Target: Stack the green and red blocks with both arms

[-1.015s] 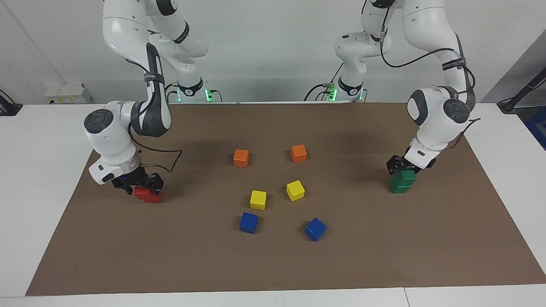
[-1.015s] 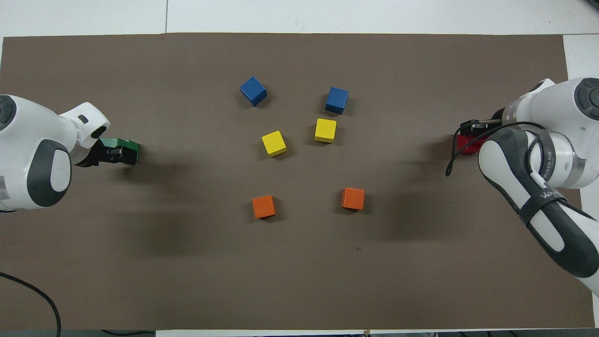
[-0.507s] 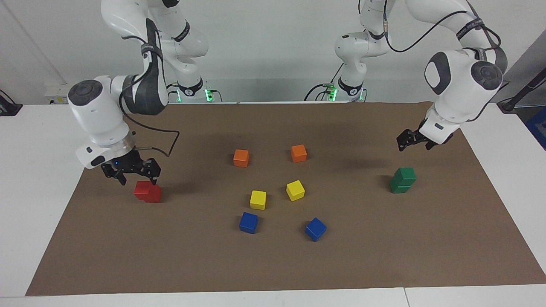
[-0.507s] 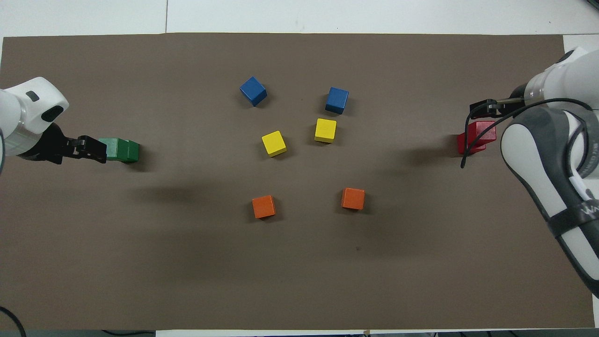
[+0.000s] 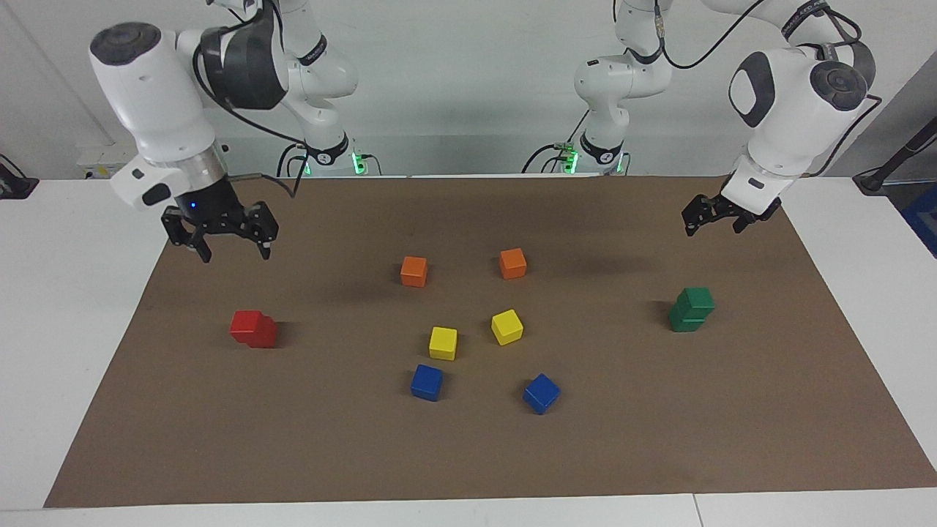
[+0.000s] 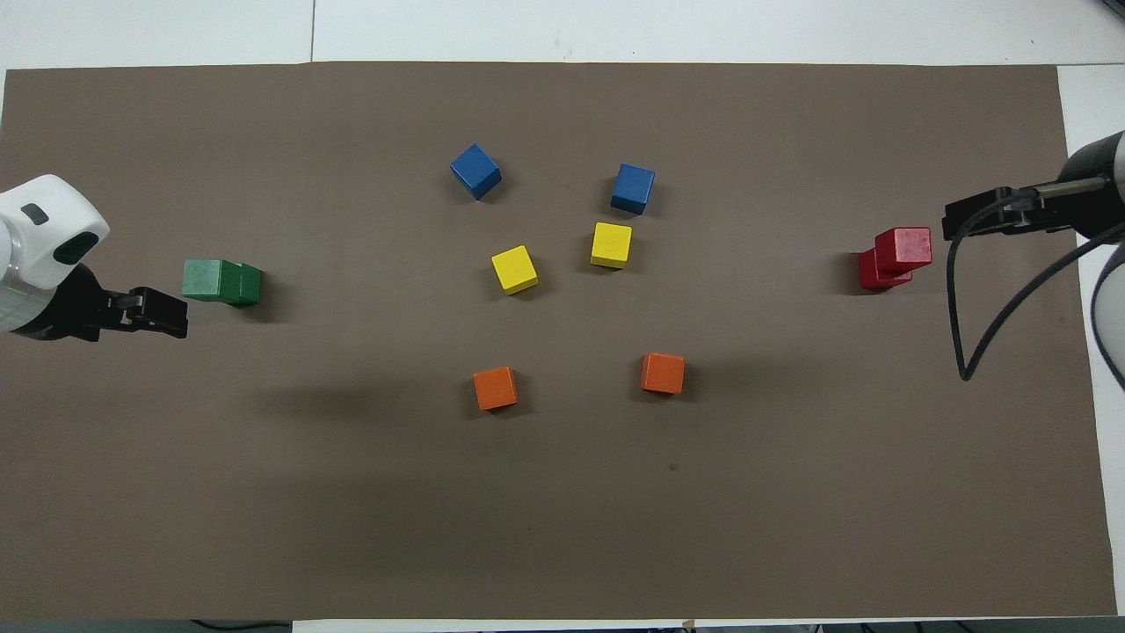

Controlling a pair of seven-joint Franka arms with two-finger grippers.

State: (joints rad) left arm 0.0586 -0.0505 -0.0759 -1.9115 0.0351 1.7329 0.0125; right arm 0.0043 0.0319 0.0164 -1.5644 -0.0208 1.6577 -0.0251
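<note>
Two dark green blocks stand stacked, the upper one slightly offset, toward the left arm's end of the mat; they also show in the overhead view. Two red blocks stand stacked, the upper one offset, toward the right arm's end, and show in the overhead view. My left gripper is open and empty, raised in the air beside the green stack. My right gripper is open and empty, raised in the air beside the red stack.
In the middle of the brown mat lie two orange cubes, two yellow cubes and two blue cubes. White tabletop surrounds the mat.
Both grippers let go of the upper blocks and rose off the stacks. The green and red stacks stay standing.
</note>
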